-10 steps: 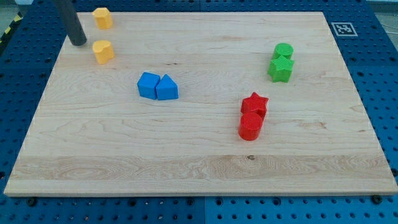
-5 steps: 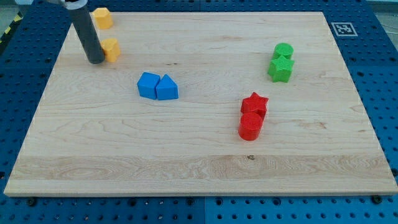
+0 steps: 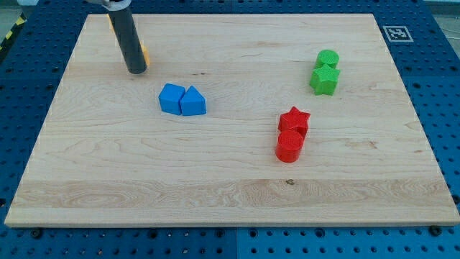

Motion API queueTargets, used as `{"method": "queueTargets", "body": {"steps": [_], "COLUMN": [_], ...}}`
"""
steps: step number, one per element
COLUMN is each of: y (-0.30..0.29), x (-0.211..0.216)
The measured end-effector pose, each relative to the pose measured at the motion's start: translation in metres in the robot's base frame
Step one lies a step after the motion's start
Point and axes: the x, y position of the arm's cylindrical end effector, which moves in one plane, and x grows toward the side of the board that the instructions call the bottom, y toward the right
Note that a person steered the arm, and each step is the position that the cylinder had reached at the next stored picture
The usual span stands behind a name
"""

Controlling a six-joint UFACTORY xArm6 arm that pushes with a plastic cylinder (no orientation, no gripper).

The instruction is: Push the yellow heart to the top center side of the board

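Observation:
My tip (image 3: 136, 70) rests on the board (image 3: 230, 194) near the view's top left. The dark rod hides most of a yellow block (image 3: 145, 53); only a thin sliver shows at the rod's right edge, just above the tip, so its shape cannot be made out. A second yellow block (image 3: 111, 21) shows as a sliver at the rod's left edge near the board's top edge.
A blue block (image 3: 171, 98) and a blue triangular block (image 3: 192, 101) touch, below and right of the tip. A green cylinder (image 3: 327, 59) and a green star (image 3: 324, 79) sit at the right. A red star (image 3: 294, 119) touches a red cylinder (image 3: 289, 145).
The rod has moved right and slightly down, from the board's left edge onto the lower yellow block. That block has shifted right and is now mostly hidden behind the rod.

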Motion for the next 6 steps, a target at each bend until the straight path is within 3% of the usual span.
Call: {"method": "queueTargets", "body": {"steps": [2,4,6], "y": [-0.015,-0.047,-0.015], "x": [0.0,-0.037,-0.038]}}
